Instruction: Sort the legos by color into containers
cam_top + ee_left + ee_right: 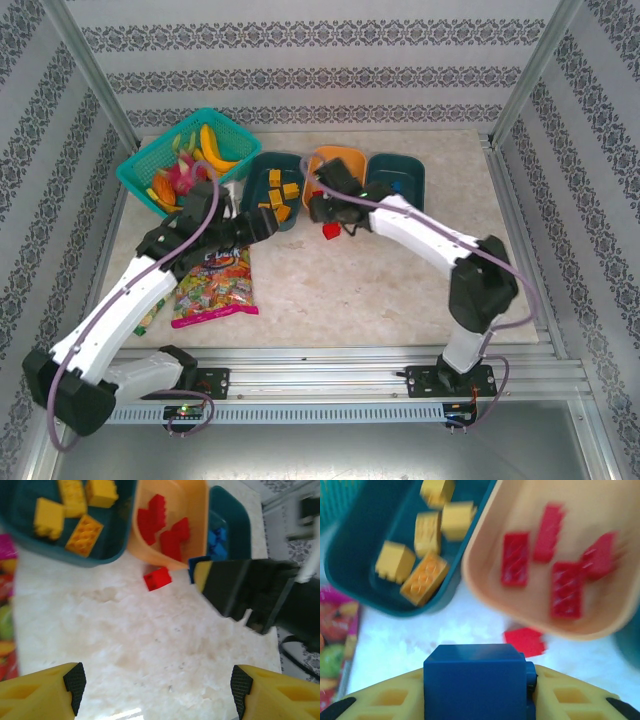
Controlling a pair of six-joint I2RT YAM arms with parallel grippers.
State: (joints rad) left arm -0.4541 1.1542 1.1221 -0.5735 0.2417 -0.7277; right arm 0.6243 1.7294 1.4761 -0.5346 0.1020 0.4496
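Marble-patterned table (pixel 380 290). Turquoise mesh basket (pixel 160 140) of toy fruit, far left corner. Candy bag (pixel 215 285), near left. Three trays in a row: left teal tray (pixel 20 502) with yellow bricks (pixel 85 532); orange tray (pixel 195 505) with red bricks (pixel 160 527); right teal tray (pixel 237 520) with blue bricks (pixel 217 542). Left gripper (pixel 157 690): jaws wide, empty, over bare table. Right gripper (pixel 480 700): clamped on a blue brick (pixel 475 675) before the orange tray. Loose red brick (pixel 157 578): on the table, just beside the orange tray.

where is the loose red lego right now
The red lego lies on the table just outside the near rim of the orange tray, right of the teal tray of yellow bricks, in the left wrist view.
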